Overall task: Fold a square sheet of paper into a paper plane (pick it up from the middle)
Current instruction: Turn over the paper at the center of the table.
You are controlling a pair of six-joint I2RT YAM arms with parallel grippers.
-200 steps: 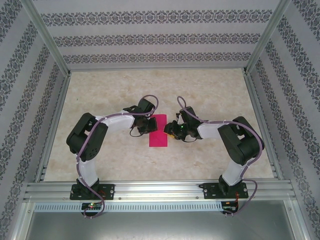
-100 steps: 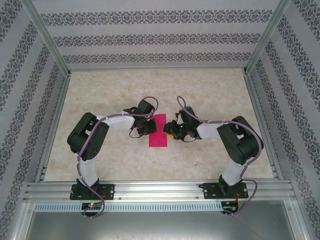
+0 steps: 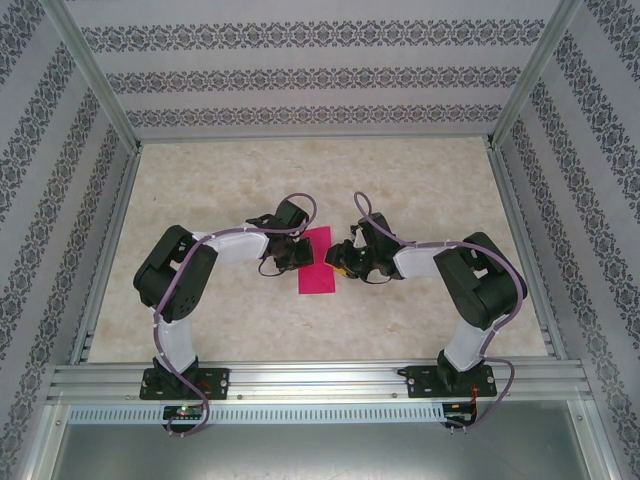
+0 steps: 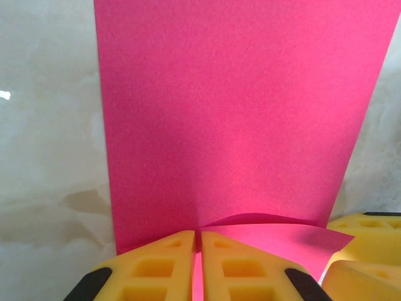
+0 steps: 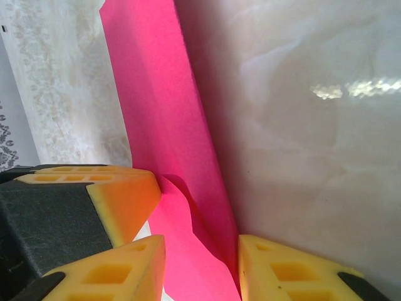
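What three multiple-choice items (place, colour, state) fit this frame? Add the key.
1. Where is the paper?
A. On the table between the left gripper and the right gripper
B. Against the far wall
C. On the rail by the arm bases

2. What colour is the paper?
A. Blue
B. Magenta-pink
C. White

3. What is the left gripper doing?
A. Open wide, clear of the paper
B. Shut on the paper's edge
C. Open, high above the paper

Key: 1 A, the top view shows the paper flanked by both grippers. 2 B, it is pink in every view. 3 B, the left wrist view shows the yellow fingers closed together with the paper's edge pinched between them.
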